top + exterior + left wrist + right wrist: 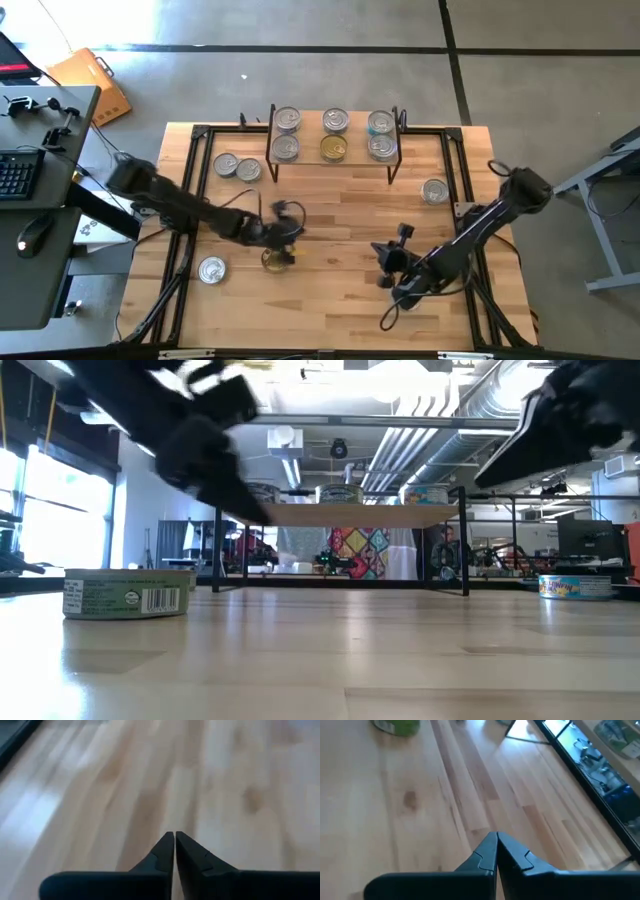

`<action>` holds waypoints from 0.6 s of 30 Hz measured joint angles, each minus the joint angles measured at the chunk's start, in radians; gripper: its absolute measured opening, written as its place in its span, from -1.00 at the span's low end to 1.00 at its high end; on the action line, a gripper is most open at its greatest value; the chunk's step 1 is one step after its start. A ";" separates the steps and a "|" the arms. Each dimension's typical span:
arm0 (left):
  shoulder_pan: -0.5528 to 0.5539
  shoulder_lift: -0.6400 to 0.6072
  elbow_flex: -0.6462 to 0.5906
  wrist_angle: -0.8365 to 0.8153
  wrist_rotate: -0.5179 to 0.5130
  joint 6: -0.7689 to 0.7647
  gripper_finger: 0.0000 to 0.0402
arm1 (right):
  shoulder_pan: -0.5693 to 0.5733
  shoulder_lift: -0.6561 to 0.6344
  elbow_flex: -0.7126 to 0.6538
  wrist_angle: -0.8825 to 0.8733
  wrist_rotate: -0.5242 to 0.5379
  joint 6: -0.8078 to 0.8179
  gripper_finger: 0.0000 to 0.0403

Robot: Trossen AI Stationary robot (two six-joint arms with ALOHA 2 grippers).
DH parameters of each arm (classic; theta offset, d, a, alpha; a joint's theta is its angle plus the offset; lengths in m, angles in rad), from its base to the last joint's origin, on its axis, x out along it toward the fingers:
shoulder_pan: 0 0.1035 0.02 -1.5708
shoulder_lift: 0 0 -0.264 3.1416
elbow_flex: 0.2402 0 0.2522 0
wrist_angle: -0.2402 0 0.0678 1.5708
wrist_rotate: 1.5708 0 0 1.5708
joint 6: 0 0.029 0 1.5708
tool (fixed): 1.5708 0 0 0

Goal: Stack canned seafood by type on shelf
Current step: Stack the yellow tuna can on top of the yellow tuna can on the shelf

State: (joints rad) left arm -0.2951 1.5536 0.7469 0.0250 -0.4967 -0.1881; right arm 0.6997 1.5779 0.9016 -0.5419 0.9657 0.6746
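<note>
The shelf (335, 135) stands at the table's far middle and carries several tins (287, 120), one of them gold-lidded (333, 149). Two silver tins (237, 167) rest on the table left of the shelf, one (434, 191) to its right and one (211, 270) near the left front. A gold-lidded, green-labelled tin (277, 259) (125, 592) sits on the table just nearward of my left gripper (286, 238), which is shut and empty (174, 836) above bare wood. My right gripper (388, 282) hovers right of centre, shut and empty (496, 836).
A black metal frame (190, 170) runs along the table's left and right sides. Bare wood lies between the two grippers and in front of the shelf. A desk with a keyboard (20, 170) stands beyond the table's left edge.
</note>
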 joint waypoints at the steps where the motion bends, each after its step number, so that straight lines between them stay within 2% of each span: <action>1: -0.015 -0.040 0.002 -0.102 -0.042 -0.065 -0.98 | -0.008 0.010 0.000 0.001 0.007 -0.002 -1.00; 5: -0.094 -0.171 0.002 -0.514 -0.197 -0.377 -0.99 | -0.045 0.055 0.000 0.056 0.107 -0.003 -1.00; 9: -0.172 -0.257 -0.027 -0.802 -0.255 -0.700 -1.00 | -0.085 0.096 0.000 0.121 0.151 -0.059 -1.00; 12: -0.218 -0.293 -0.089 -0.869 -0.256 -0.870 -1.00 | -0.111 0.121 0.000 0.155 0.144 -0.093 -1.00; 18: -0.245 -0.304 -0.223 -0.870 -0.253 -1.195 -0.96 | -0.157 0.149 0.000 0.217 0.078 -0.137 -1.00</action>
State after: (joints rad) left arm -0.5399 1.2491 0.5244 -0.8450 -0.7494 -1.3826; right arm 0.5426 1.7273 0.9016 -0.3249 1.0441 0.5381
